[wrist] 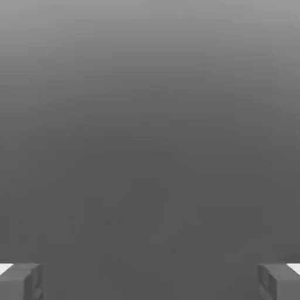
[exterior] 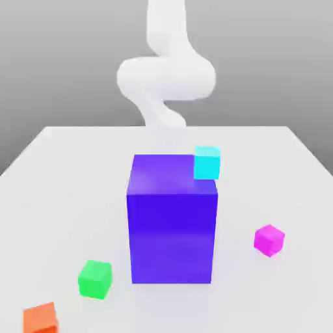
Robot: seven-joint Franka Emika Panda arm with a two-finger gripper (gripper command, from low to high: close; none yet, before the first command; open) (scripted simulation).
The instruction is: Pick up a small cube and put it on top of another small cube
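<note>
I am holding my fingers (wrist: 21, 281) wide apart, gripping nothing. The small plain magenta cube (exterior: 268, 239) is sitting on the white bench (exterior: 58, 195) at the exterior view's right of the big blue-violet block (exterior: 172, 227); the small bright green cube (exterior: 95, 279) is lying well apart, at its left.

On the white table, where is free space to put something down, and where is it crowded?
The table is bare on the exterior view's left of the big blue-violet block, and between that block and the magenta cube. The near left corner is crowded: green cube and orange cube. A cyan cube shows at the block's top edge.
</note>
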